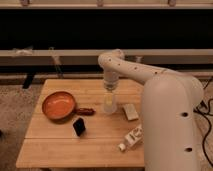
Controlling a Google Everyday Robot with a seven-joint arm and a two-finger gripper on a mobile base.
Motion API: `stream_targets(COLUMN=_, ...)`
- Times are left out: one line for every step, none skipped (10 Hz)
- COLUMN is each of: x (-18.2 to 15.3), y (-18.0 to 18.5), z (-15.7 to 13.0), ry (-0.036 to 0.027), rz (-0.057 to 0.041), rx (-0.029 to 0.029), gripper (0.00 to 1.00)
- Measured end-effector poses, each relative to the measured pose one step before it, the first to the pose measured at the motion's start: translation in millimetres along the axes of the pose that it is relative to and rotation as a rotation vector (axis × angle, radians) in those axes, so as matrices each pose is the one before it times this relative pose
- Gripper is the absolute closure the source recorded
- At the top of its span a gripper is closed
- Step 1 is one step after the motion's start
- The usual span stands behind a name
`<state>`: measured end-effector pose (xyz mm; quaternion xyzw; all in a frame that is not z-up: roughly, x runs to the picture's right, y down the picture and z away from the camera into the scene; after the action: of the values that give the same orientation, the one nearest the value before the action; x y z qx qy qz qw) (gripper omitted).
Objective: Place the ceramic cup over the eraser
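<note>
The white ceramic cup stands upright near the middle of the wooden table, to the right of the pan. My gripper hangs straight down from the white arm, right above the cup's rim and at or touching its top. The black eraser stands on the table to the front left of the cup, about a hand's width away, just below the pan's handle.
An orange pan with a dark handle lies at the table's left. A pale beige block lies right of the cup. A white labelled bottle lies on its side at the front right. My arm's large white body covers the table's right edge.
</note>
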<state>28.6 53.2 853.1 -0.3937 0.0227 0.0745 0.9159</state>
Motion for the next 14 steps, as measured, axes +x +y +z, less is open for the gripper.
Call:
stream_targets(x=1.13, y=0.49, z=1.78, ry=0.00616, rz=-0.00202, rx=0.00324, gripper=0.2)
stream_targets(x=-0.77, y=0.73, z=1.92, ry=0.00589, rz=-0.00465, rx=0.00518, gripper=0.2)
stream_targets(x=-1.61, y=0.68, z=1.81, ry=0.00816, rz=-0.00577, rx=0.00263, gripper=0.2)
stream_targets(x=-3.52, y=0.83, z=1.65, ry=0.00757, rz=-0.00782, rx=0.00171, gripper=0.22)
stream_targets(x=-3.36, y=0.08, z=1.49, ry=0.00629, rz=-0.0079, rx=0.00297, gripper=0.3)
stream_targets(x=0.1, y=-0.64, z=2.46, ry=0.00806, rz=-0.00426, rx=0.00223, gripper=0.41)
stream_targets(x=1.02, y=0.06, z=1.51, ry=0.01137, rz=-0.00284, rx=0.00232, gripper=0.51)
stream_targets(x=-0.09, y=0.12, z=0.81, ry=0.00739, rz=-0.00171, rx=0.00261, gripper=0.59)
stream_targets(x=0.09, y=-0.17, z=0.77, ry=0.01145, rz=-0.00085, rx=0.0051, gripper=0.69)
stream_targets(x=0.12, y=-0.69, z=0.03, ry=0.00949, rz=0.00173, rx=0.00614, gripper=0.81)
stream_targets(x=0.71, y=0.32, z=-0.53, ry=0.00258, rz=0.00199, rx=0.00497, gripper=0.89)
stream_targets(x=2.58, y=-1.21, z=-5.47, ry=0.00194, rz=0.00204, rx=0.01316, gripper=0.98)
stream_targets(x=4.28, y=-1.09, z=-10.78, ry=-0.00131, rz=0.00315, rx=0.01124, gripper=1.0)
stream_targets(x=2.43, y=1.17, z=-10.93, ry=-0.00932, rz=-0.00333, rx=0.00487, gripper=1.0)
